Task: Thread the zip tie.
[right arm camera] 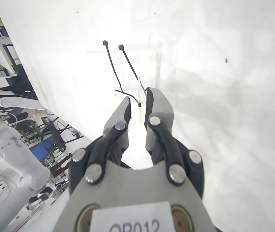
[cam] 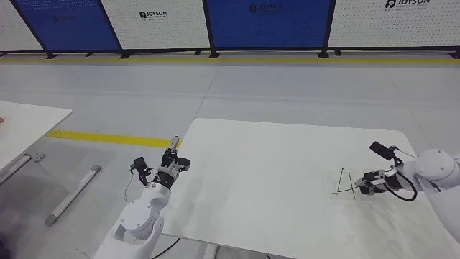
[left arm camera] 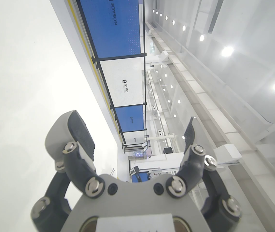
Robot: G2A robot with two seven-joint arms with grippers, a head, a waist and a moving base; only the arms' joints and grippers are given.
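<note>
Three black zip ties are held up by a clear stand on the white table (cam: 273, 187) at its right side. Two long zip ties (right arm camera: 112, 63) (right arm camera: 129, 61) stand upright nearly side by side, heads up; in the top view they are thin dark lines (cam: 343, 181). A shorter curved zip tie (right arm camera: 130, 96) lies crosswise, its head between the fingertips of my right gripper (right arm camera: 138, 95) (cam: 361, 182), which hovers low over it, open by a narrow gap. My left gripper (left arm camera: 133, 121) (cam: 173, 145) is at the table's left edge, pointing level, wide open and holding nothing.
A faint clear rectangular stand holds up the zip ties. Small dark specks (right arm camera: 226, 60) dot the tabletop. Blue and white partition panels (cam: 266, 7) stand far behind across the floor. Another white table (cam: 29, 126) is off to the left.
</note>
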